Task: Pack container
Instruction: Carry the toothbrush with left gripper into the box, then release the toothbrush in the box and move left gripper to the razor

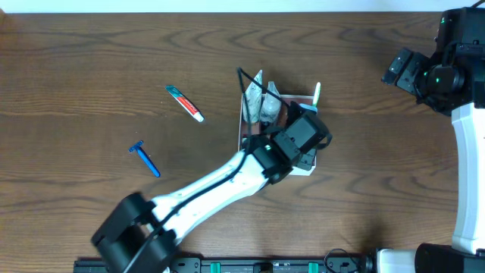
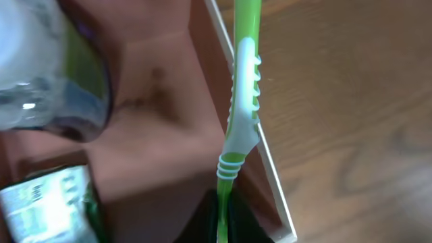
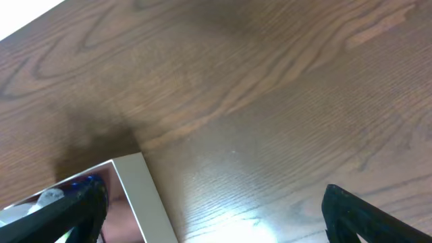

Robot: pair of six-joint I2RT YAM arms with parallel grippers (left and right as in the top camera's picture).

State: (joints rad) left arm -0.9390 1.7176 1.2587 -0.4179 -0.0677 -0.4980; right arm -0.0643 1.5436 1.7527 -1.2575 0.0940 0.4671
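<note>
- Container (image 1: pixel 254 95): square, shallow, white-walled box with a pinkish-brown floor, standing near the middle of the wooden table (image 1: pixel 91 53); partly covered from above by the left arm.
- Left gripper (image 1: pixel 303 130): lowered over the container's right half; jaws closed on the handle end of a green and white toothbrush (image 2: pixel 241 101), gripped at the bottom of the wrist view.
- Toothbrush: runs along the container's right wall, crossing the white rim; whether it touches the rim cannot be told; its far tip juts past the top right corner in the overhead view.
- Contents: a clear bottle (image 2: pixel 40 67) and a green-printed packet (image 2: pixel 47 202) lie in the left part of the box.
- Right gripper (image 3: pixel 212 202): jaws spread wide and holding nothing; above bare table, one corner of the container just beside its left finger; the arm stands at the table's right edge.
- Loose items: a toothpaste tube (image 1: pixel 185 102) and a blue razor (image 1: pixel 144 158) lie on the table, well to the left of the container.
</note>
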